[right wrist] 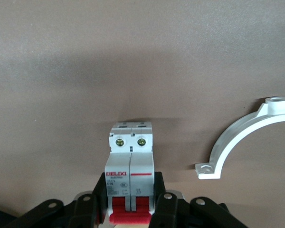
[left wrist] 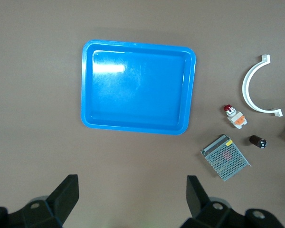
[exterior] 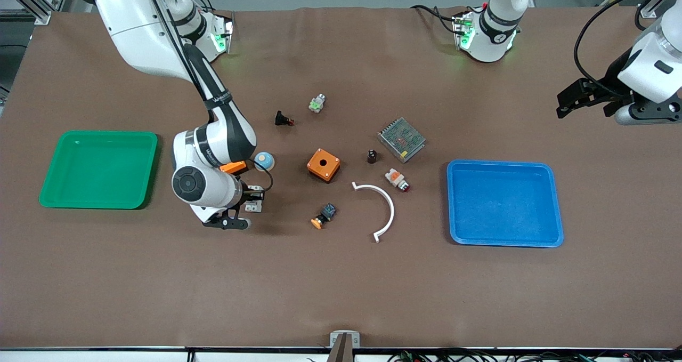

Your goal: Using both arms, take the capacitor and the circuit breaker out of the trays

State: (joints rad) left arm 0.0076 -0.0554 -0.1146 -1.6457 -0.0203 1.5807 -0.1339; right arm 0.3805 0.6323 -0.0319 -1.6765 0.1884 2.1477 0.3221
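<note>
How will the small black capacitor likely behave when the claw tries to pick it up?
The capacitor is a tiny cylinder standing on end beside the mesh-covered box, so a nudge may tip it and let it roll. Its smooth round side could slip between flat fingers. It looks light.

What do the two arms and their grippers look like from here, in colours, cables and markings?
Both are glossy white arms with black joint bands. The right arm carries a black sleeve with white lettering, a round black cap and a thin black cable; its right gripper has black fingers with silver screws. The left arm trails black cables; its left gripper has black fingers. Both bases glow green.
</note>
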